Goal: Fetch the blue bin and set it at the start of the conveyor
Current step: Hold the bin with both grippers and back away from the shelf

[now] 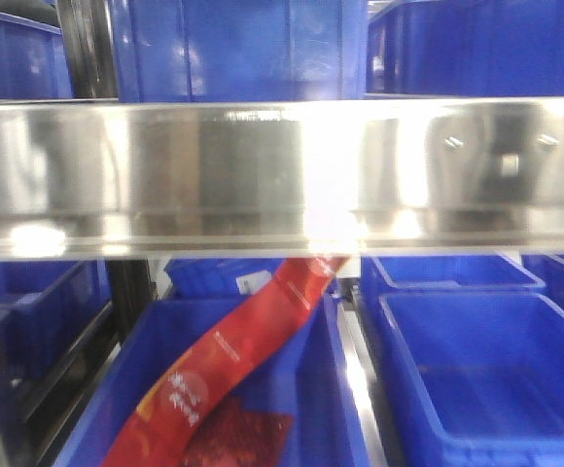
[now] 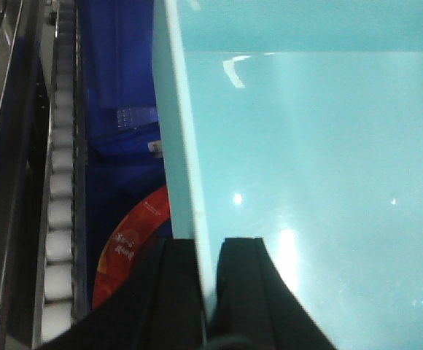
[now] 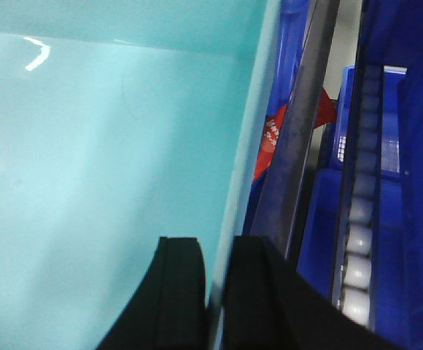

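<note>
Right now the turquoise bin (image 2: 313, 182) is gripped by both arms, each pinching one side wall. Seen from the left wrist, the left tool (image 2: 210, 251) sits at six o'clock, its black fingers (image 2: 171, 292) pressed on either side of the wall, which runs up toward twelve o'clock. The bin's smooth inside fills everything toward three o'clock. Toward nine o'clock runs a track of white rollers (image 2: 60, 197), with a dark blue bin (image 2: 120, 146) and a red packet (image 2: 127, 251) in between. The right tool (image 3: 213, 251) clamps the opposite wall the same way, at six o'clock in its own view. From the front, a shiny steel shelf rail (image 1: 282, 175) crosses the view, with dark blue bins (image 1: 486, 370) above and below.
</note>
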Controlling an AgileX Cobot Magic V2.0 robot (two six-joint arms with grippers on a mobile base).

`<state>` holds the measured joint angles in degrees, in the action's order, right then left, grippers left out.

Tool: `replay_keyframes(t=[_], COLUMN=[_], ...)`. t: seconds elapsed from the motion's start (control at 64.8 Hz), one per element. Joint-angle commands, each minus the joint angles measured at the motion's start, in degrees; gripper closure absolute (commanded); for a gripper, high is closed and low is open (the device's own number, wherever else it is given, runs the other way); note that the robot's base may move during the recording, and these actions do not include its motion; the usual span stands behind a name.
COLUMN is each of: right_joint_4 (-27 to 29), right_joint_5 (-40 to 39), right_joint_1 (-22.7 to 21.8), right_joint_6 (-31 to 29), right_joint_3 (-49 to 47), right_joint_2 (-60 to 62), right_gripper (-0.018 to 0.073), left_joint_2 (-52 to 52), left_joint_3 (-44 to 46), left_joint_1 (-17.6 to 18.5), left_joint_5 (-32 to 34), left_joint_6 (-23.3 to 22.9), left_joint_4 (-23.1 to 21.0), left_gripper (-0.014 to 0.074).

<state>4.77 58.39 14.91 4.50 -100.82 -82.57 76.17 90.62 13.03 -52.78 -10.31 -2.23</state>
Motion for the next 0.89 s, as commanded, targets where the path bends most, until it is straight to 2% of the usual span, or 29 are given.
replay_keyframes(t=[0.0, 0.309, 0.879], right_joint_4=[-2.84, -2.84, -2.84], right_joint_5=[-2.32, -2.32, -2.32], right_joint_1=[-0.52, -0.52, -0.52], right_joint_6=[-1.34, -1.34, -1.34], right_joint_3=[-0.46, -0.46, -0.46], right_joint_2=[0.99, 0.99, 0.99], right_gripper=[0.0711, 0.0711, 0.0711], left_joint_2=[-0.82, -0.82, -0.96], left_joint_3=[0.53, 0.53, 0.53], left_joint_1=[-0.31, -0.31, -0.31], left_joint_5=[2.56, 7.49, 7.6], left_joint_6=[0.68, 0.68, 0.68], left_joint_4=[2.74, 2.85, 2.85], left_gripper=[0.0708, 0.0708, 0.0708])
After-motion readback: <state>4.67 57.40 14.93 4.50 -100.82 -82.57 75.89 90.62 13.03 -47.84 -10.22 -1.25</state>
